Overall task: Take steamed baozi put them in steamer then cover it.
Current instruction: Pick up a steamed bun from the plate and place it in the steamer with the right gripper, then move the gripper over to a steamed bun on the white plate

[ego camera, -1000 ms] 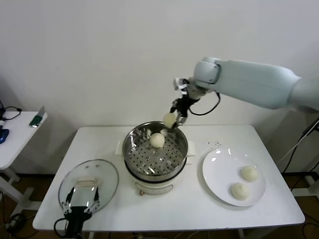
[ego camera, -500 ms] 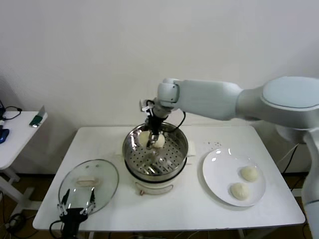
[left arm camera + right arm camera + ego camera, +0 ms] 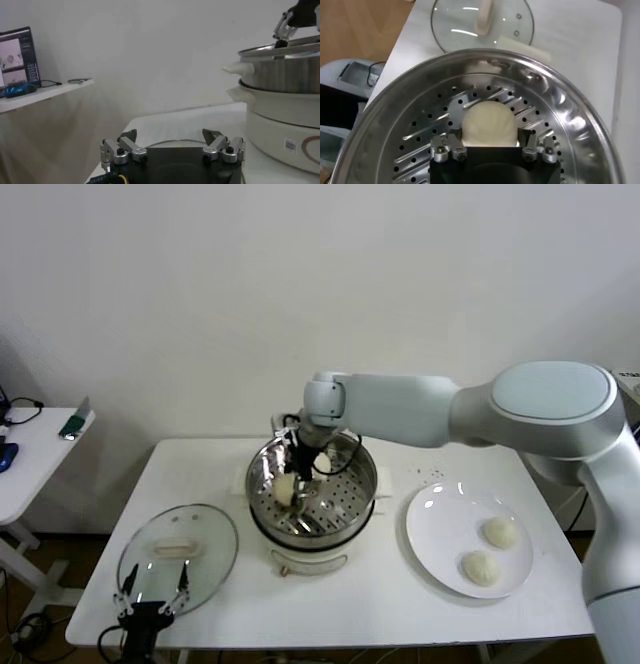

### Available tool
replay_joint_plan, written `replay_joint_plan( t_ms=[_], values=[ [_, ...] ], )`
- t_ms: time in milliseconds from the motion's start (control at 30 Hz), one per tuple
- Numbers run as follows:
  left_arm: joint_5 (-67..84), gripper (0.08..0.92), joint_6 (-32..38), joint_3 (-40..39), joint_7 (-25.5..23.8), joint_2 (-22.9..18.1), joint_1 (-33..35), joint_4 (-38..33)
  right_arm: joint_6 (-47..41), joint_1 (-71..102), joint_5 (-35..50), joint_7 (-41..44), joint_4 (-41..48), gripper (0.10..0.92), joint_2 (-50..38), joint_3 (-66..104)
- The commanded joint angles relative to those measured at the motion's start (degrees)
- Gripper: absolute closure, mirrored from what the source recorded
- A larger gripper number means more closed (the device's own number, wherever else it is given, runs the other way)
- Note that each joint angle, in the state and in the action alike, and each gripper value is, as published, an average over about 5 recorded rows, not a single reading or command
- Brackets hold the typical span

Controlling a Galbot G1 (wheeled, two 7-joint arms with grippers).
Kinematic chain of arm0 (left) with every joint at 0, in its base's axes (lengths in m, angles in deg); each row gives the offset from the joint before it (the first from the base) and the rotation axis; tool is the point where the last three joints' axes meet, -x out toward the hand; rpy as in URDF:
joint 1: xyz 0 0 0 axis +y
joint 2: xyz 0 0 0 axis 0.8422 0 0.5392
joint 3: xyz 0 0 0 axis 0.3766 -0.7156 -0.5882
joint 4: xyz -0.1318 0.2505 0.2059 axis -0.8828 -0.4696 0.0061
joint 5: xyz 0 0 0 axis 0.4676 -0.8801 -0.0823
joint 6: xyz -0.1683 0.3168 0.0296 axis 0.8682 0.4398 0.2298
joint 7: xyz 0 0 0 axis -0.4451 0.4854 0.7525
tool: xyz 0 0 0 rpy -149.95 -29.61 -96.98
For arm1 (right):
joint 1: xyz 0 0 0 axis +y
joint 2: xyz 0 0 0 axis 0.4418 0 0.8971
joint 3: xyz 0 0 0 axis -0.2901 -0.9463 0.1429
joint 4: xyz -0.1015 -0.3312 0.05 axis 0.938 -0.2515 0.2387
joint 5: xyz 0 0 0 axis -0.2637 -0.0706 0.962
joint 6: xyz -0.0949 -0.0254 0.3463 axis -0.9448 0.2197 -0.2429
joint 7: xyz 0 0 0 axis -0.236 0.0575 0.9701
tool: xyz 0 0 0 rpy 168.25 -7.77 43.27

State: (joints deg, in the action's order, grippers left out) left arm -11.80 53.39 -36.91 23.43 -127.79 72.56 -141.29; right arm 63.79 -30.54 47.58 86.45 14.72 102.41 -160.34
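While the right gripper [image 3: 491, 148] sits low in the steamer [image 3: 312, 514] at frame centre, jaws apart about a bun [image 3: 489, 124] on the tray, lifting could snag it; two buns [image 3: 491, 549] wait lower right; left gripper [image 3: 152, 597], lower left, gapes empty.

Head overlooks table; wrists close; steamer [image 3: 312, 494] shared.

No text, brand or number can be read. The steamer [image 3: 280, 107] has a small square code sticker on its white base, too small to decipher. Beside it sits part of a round mark, cut off at the edge.
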Motion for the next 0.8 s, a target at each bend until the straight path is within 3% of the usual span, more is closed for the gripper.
replay_joint_plan(
  t_ms=[33, 333, 567, 800],
  values=[
    [0.0, 0.177, -0.4, 0.1, 0.0, -0.1, -0.4, 0.1, 0.0, 0.9, -0.3, 0.3, 0.1, 0.216, 0.4, 0.0],
    [-0.1, 0.177, -0.7, 0.0, 0.1, -0.1, -0.9, 0.3, 0.8, -5.3, -0.6, 2.4, -5.8, 0.202, -7.3, 0.2],
    [-0.7, 0.177, -1.0, -0.4, 0.3, -0.3, -1.4, 0.4, 1.7, -13.0, -3.2, 6.0, -15.6, 0.203, -22.4, -1.7],
    [-1.8, 0.177, -1.5, -0.7, 1.2, -0.4, -2.2, 0.5, 2.2, -15.2, -12.2, 8.2, -24.3, 0.203, -37.7, -3.0]
  ],
)
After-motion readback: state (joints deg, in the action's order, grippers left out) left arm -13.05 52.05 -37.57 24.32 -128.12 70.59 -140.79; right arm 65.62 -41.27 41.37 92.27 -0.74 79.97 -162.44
